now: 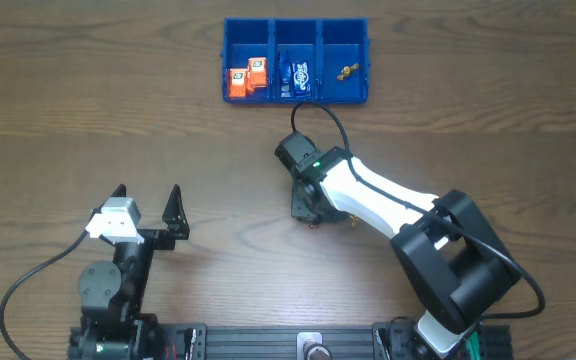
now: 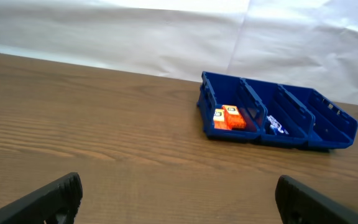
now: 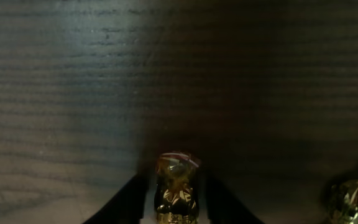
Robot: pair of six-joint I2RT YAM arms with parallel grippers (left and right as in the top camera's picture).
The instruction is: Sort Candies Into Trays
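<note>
- The right gripper [image 3: 176,202] pinches a gold candy [image 3: 176,186] between its 2 fingers, low over the table [image 1: 68,120].
- A second candy [image 3: 353,199] lies just beside that gripper.
- The left gripper [image 1: 148,200] is spread wide, with the blue tray [image 2: 229,134] well ahead of it.

wooden table [image 1: 88,110] (brown grain) | white sheet [image 2: 135,31] behind far edge

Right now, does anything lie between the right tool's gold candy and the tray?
Nothing visible does. Bare table runs from the candy in the right tool to the tray.
</note>
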